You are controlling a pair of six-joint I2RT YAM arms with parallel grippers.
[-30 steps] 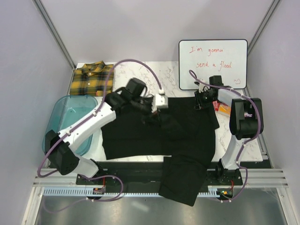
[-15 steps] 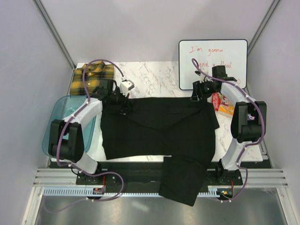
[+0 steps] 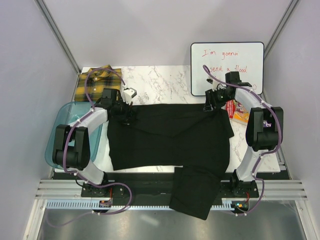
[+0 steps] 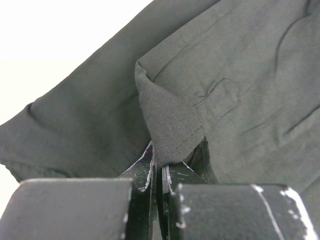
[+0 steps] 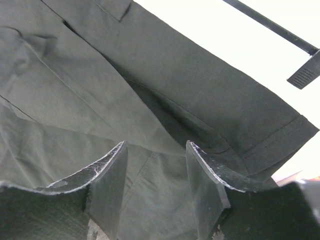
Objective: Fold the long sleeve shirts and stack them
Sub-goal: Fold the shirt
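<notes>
The black shirt [image 3: 170, 137] lies spread across the marble table, one sleeve [image 3: 192, 192] hanging over the near edge. My left gripper [image 3: 124, 111] is shut on a pinched fold of the black shirt [image 4: 172, 125] at its far left corner. Over the shirt's far right corner my right gripper [image 3: 209, 106] stands open, with black cloth [image 5: 165, 100] lying between and below its fingers [image 5: 107, 175] but not clamped. The plaid shirt [image 3: 97, 82], yellow and black, lies folded at the far left of the table.
A translucent blue tub [image 3: 75, 131] sits at the left edge beside my left arm. A whiteboard [image 3: 227, 67] with red writing leans at the back right. A small orange and red packet [image 3: 237, 111] lies under my right arm.
My left gripper has carried its pinch of black cloth from the middle of the shirt out to the far left corner, flattening the top edge. My right gripper has opened and let go.
</notes>
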